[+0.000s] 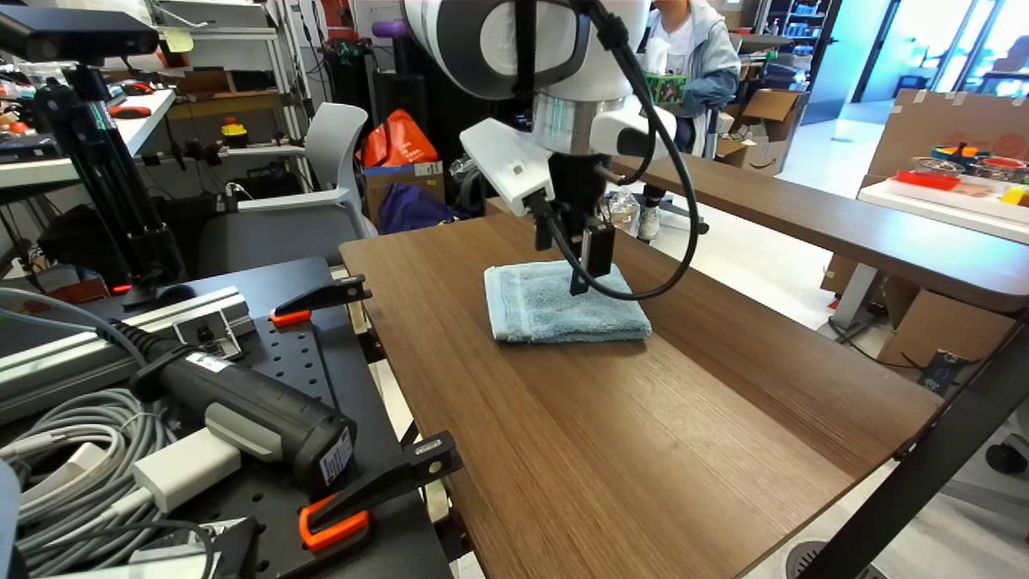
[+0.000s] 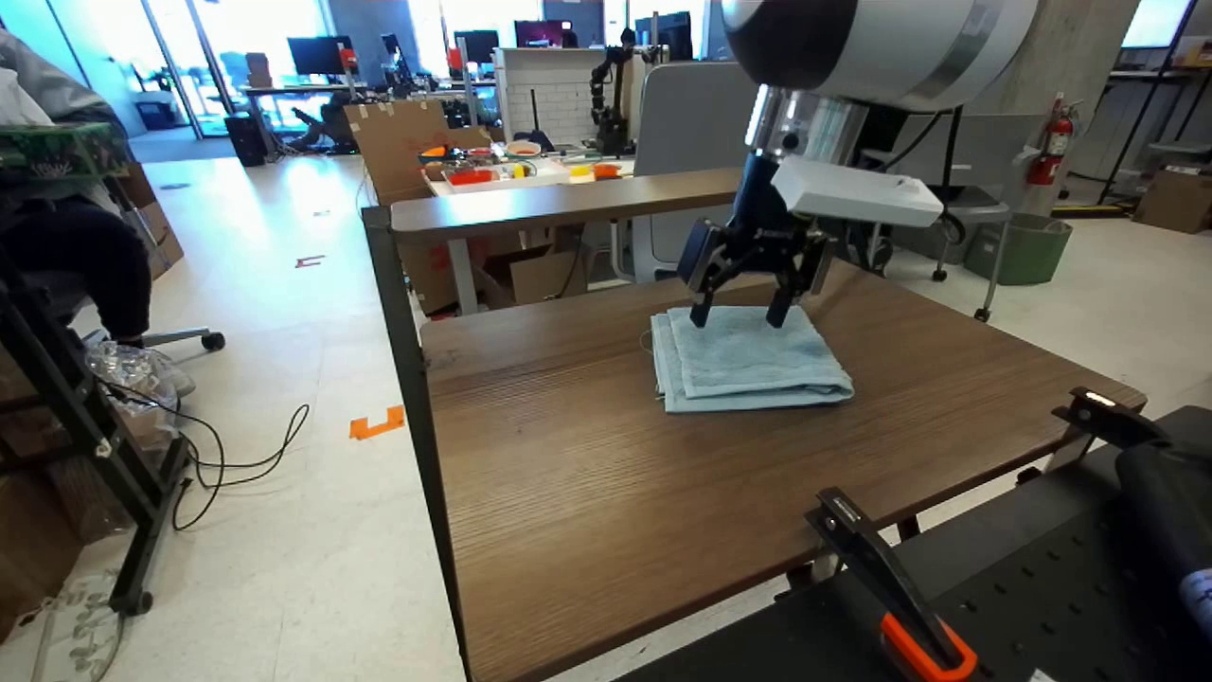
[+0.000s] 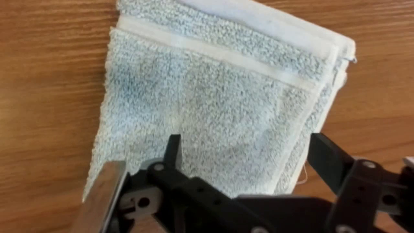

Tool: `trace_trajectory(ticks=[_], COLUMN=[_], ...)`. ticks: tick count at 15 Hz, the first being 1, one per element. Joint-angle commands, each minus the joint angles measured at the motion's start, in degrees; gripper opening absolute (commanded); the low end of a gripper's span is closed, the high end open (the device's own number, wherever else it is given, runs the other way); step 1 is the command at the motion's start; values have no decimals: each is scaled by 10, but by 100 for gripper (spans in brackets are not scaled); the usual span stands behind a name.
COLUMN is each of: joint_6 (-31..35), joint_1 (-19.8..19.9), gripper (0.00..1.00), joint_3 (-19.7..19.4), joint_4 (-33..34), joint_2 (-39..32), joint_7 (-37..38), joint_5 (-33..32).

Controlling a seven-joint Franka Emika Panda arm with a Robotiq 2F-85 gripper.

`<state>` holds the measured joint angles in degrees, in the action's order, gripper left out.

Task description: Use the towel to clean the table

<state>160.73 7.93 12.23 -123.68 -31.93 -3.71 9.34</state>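
Note:
A light blue towel lies folded in layers on the brown wooden table; the towel shows in both exterior views (image 1: 547, 310) (image 2: 757, 365) and the table does too (image 1: 611, 450) (image 2: 587, 511). In the wrist view the towel (image 3: 210, 97) looks pale grey-blue, with its layered edge at the right. My gripper (image 2: 738, 317) points down over the towel's far part in an exterior view. It also shows in the wrist view (image 3: 245, 135): its fingers are wide apart with nothing between them. One fingertip is over the towel, the other at its right edge. I cannot tell whether they touch it.
Black clamps with orange parts (image 1: 334, 523) (image 2: 928, 644) sit along the table's edge beside a black bench holding a black tool (image 1: 241, 394) and coiled cables (image 1: 88, 450). A second brown tabletop (image 1: 844, 217) stands behind. A person (image 1: 691, 64) is in the background.

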Motion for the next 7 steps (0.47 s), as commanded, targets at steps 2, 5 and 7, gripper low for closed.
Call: trace_trajectory(ticks=[2, 5, 7], joint_6=[14, -2, -2], joint_1=[64, 41, 39], gripper=[100, 100, 100], joint_3=[55, 30, 28], joint_4=[-45, -25, -25], joint_2=[65, 53, 51], joint_7=[-88, -79, -79], joint_5=[74, 70, 70])
